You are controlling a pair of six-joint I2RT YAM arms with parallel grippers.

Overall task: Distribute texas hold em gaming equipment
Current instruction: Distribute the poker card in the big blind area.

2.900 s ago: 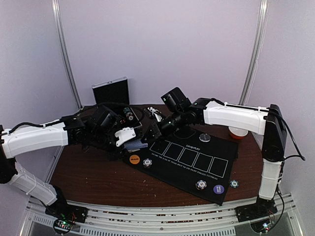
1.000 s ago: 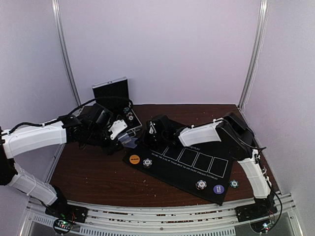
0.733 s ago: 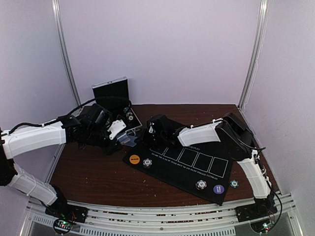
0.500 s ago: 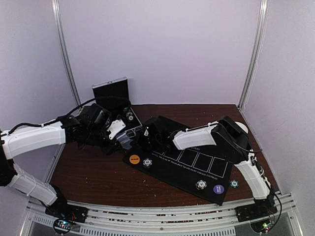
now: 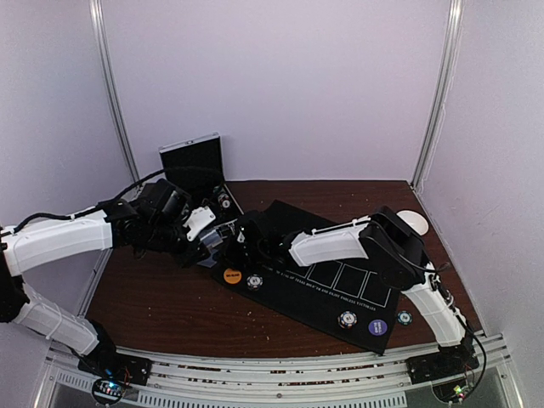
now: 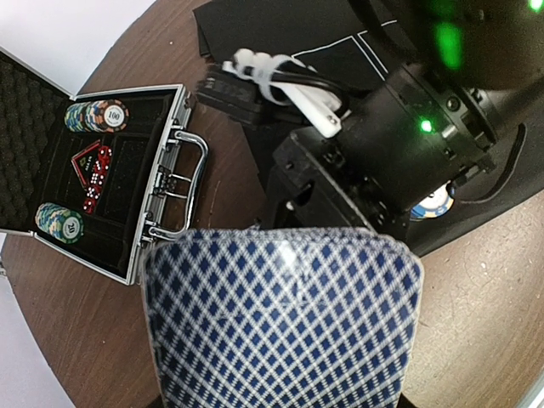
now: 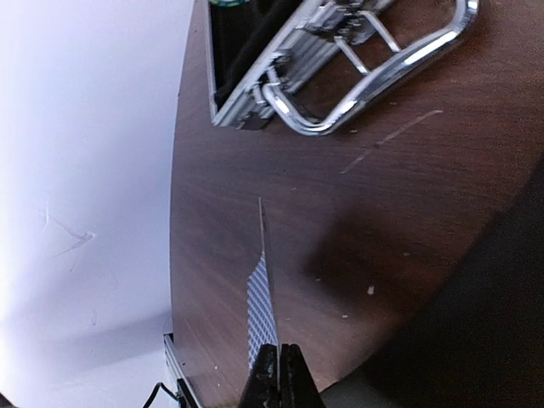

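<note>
My left gripper [image 5: 211, 241] holds a deck of blue-diamond-backed playing cards [image 6: 280, 323] above the table's left side; the deck hides its fingers in the left wrist view. My right gripper [image 5: 241, 247] sits right beside that deck, and its black body [image 6: 382, 161] fills the left wrist view. In the right wrist view my right gripper [image 7: 279, 374] is shut on a single card [image 7: 263, 306] seen edge-on. On the black mat [image 5: 357, 255] lie an orange button [image 5: 232, 274], a striped chip [image 5: 254, 280], another chip [image 5: 346, 320], a purple button [image 5: 377, 326] and a third chip [image 5: 405, 319].
An open metal case [image 5: 200, 166] stands at the back left; it holds chip stacks and red dice [image 6: 92, 174], and its handle [image 7: 374, 64] shows in the right wrist view. A bowl [image 5: 414, 223] peeks from behind the right arm. Bare brown table [image 5: 153, 297] lies front left.
My right arm still reaches across the mat to the deck in my left gripper. My left gripper shifted slightly and still holds the deck.
</note>
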